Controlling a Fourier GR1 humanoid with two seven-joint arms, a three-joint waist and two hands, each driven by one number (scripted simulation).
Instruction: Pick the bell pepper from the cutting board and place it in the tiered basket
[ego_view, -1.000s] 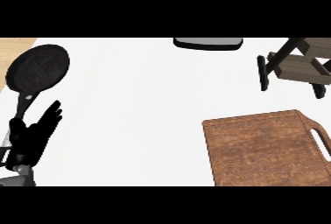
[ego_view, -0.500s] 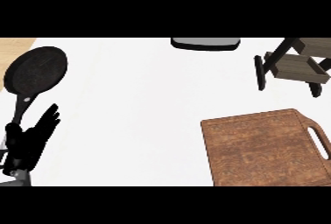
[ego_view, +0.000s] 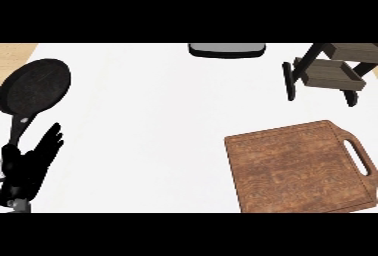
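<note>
From my head view I look steeply down on a white worktop (ego_view: 162, 125) that fills almost the whole frame; a strip of pale wood shows past its edge at the upper left corner.

The cutting board (ego_view: 299, 172) lies at the lower right, brown and grainy, its long side running up and down the frame with a slight tilt, its slotted handle toward the right edge. Its top is bare: I cannot see the bell pepper anywhere in this view, so I cannot tell where it is or which way it points.

The tiered basket (ego_view: 332, 72) stands at the upper right, dark frame with wooden trays, well apart from the board. I cannot tell what the trays hold.

A dark frying pan (ego_view: 37, 85) rests at the upper left, its handle running down toward my left hand (ego_view: 29, 162), which shows at the lower left edge with fingers straight and spread, pointing up, holding nothing. A dark, flat thing with a grey top (ego_view: 225, 49) sits at the top edge, centre.

My right hand does not show.
</note>
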